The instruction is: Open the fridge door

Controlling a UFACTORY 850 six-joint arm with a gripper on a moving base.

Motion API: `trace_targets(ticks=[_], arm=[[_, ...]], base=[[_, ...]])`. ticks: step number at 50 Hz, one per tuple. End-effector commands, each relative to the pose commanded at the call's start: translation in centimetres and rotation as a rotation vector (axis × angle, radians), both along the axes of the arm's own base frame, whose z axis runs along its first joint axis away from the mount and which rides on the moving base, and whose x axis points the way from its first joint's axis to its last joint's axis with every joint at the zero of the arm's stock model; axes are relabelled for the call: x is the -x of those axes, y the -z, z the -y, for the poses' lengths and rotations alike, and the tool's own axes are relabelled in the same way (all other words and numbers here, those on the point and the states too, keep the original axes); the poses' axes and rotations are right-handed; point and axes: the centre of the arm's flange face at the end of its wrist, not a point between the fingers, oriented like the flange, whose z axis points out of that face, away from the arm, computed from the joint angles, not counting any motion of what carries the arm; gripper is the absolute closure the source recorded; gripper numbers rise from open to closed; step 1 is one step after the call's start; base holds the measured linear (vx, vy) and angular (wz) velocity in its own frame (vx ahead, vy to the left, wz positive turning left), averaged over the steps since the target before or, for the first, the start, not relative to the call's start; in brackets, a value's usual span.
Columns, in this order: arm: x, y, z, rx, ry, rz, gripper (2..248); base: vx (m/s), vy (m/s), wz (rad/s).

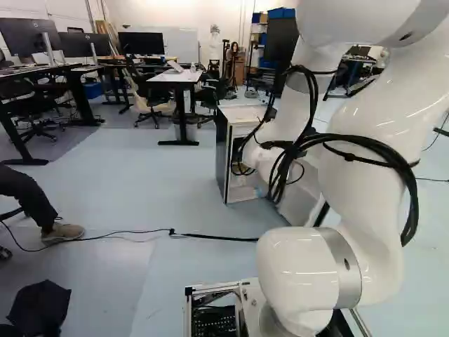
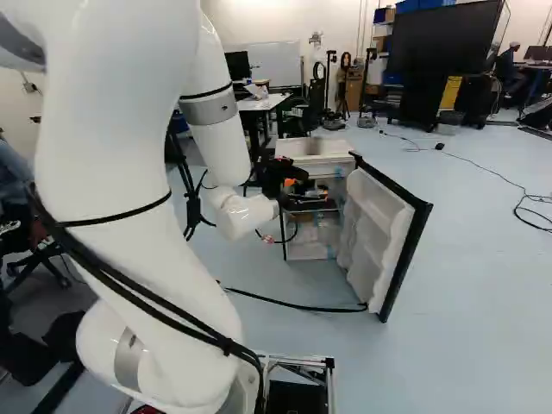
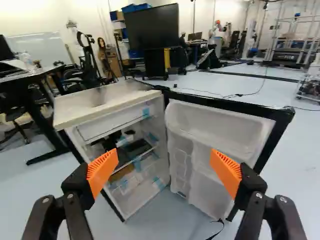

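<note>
Black-edged, white-lined rectangular fridge door (image 3: 222,120), swung wide from side edge of boxy white cabinet (image 3: 90,106); black gripper (image 3: 164,164), fingers wide apart; risk: hinge strain, should arm push farther.

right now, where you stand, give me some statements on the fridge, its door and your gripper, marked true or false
The fridge door stands open, its white inner side showing. True.
The gripper is clamped on the door's edge. False: its fingers stand wide apart and grip nothing.
Blue tape shows inside the fridge. True.
The fridge lies on its side on a table. False: it stands upright on the floor.
A large dark screen stands farther off than the fridge. True.
</note>
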Motion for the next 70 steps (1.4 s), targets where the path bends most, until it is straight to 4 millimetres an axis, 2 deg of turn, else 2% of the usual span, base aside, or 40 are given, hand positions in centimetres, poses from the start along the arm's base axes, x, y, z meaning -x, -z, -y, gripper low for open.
trace_targets(ticks=[16,35,70], arm=[[2.8,-1.4,-2.7,-0.005,-0.172,-0.040,3],[5.8,-2.1,-4.9,0.009,-0.327,-0.082,3],[9.0,-2.2,-6.9,0.041,-0.478,-0.130,3]], base=[[0.000,0.000,0.000],[0.000,0.000,0.000],[0.000,0.000,0.000]])
